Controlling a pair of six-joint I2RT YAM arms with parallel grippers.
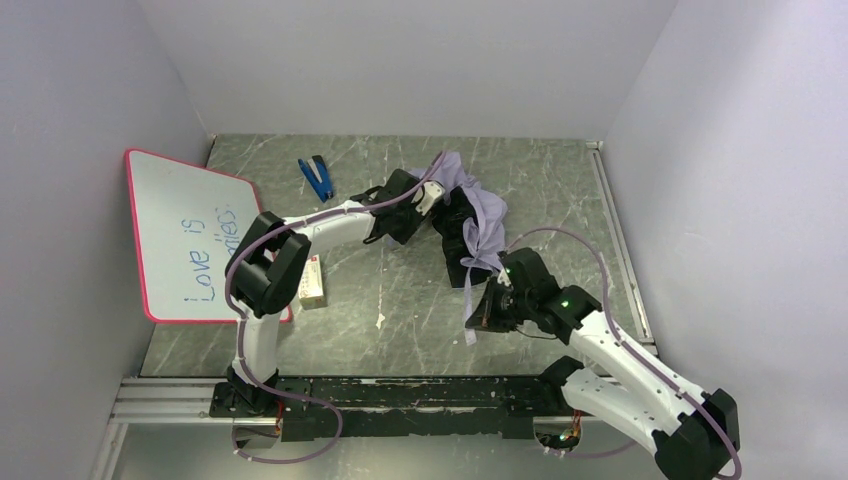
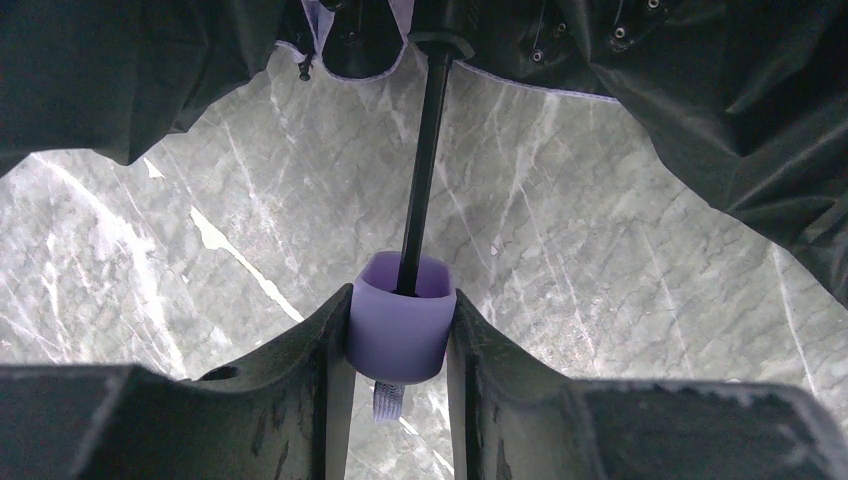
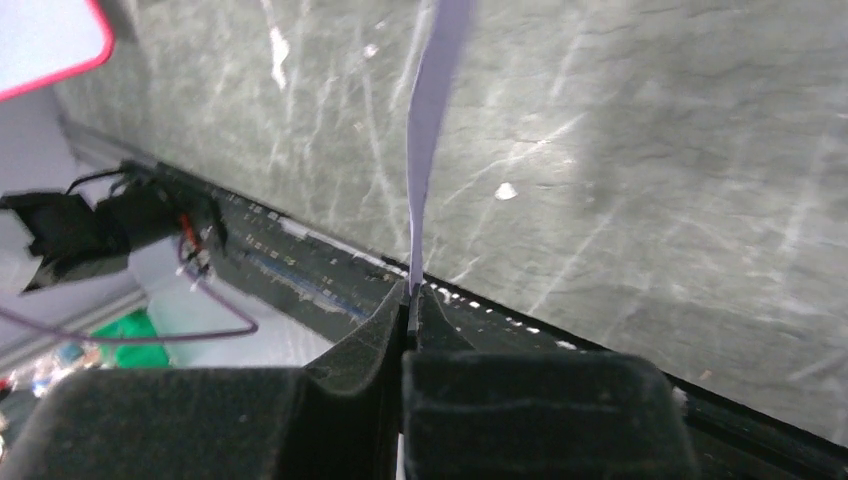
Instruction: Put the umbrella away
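Here, the left gripper (image 2: 400, 302) clamps the lavender handle (image 2: 397, 335) as an anchor, while the right gripper (image 3: 409, 298) pinches the closure strap (image 3: 432, 130) taut, presumably to bind the loose umbrella (image 1: 478, 215).

The whiteboard (image 1: 185, 230) lies on the table (image 1: 400, 340) at left; the stapler (image 1: 317, 178) farther back, between it and the umbrella (image 1: 480, 215).
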